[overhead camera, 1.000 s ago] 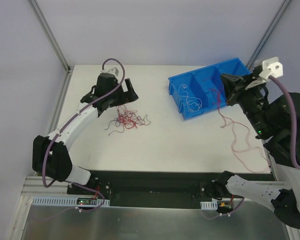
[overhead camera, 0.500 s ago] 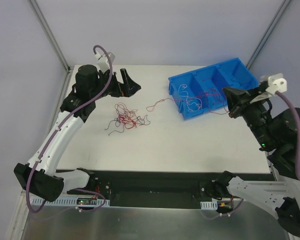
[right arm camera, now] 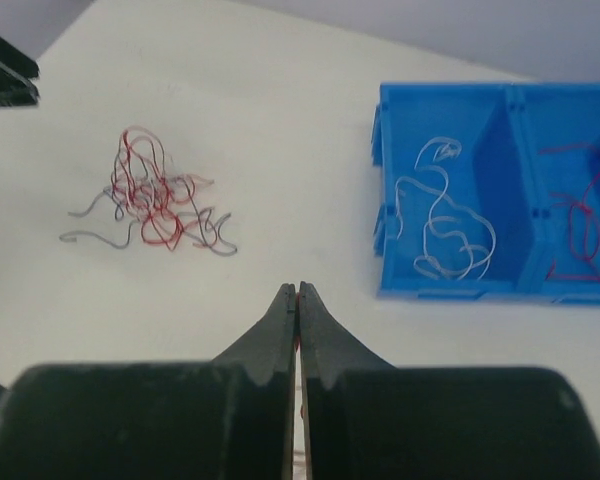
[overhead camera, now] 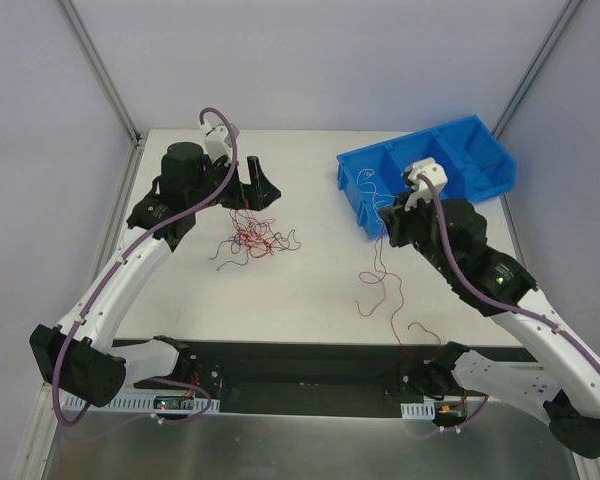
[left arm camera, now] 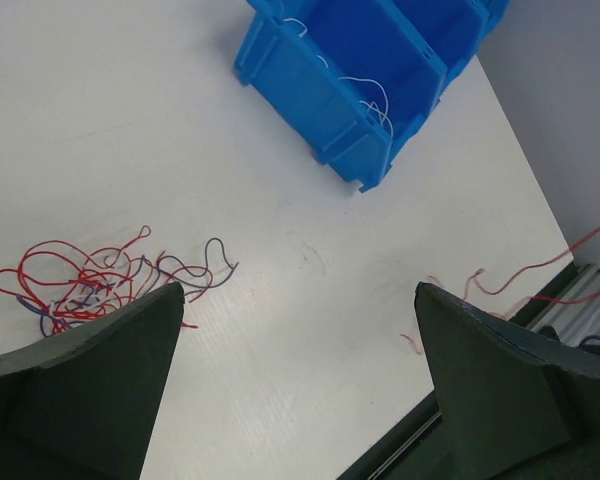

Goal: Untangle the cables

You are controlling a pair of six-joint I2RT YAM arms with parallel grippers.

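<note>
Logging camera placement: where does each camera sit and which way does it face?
Top external: high behind the robot, looking down on the table; left arm, right arm visible.
Left wrist: looks past its open left claw at tangle and blue bin.
Right wrist: past the right claw, shut on a red strand, same targets.
Shared: tangle, blue bin.

**Work surface, storage bin and enclosure**
A white table (overhead camera: 310, 290) is occupying the centre of the top view. A blue bin (overhead camera: 478, 158) is sitting on its far right part, skewed to the table edges, with three open compartments lying in a row between thin partitions. Pale grey walls (overhead camera: 320, 60) are enclosing the table at the rear and on both sides. A left aluminium post (overhead camera: 100, 65) and a right aluminium post (overhead camera: 540, 65) are standing at the far corners. A black strip (overhead camera: 310, 365) is running along the near table edge. Nearer than it, a white slotted duct (overhead camera: 110, 402) and a brushed metal sheet (overhead camera: 300, 450) are lying.
</note>
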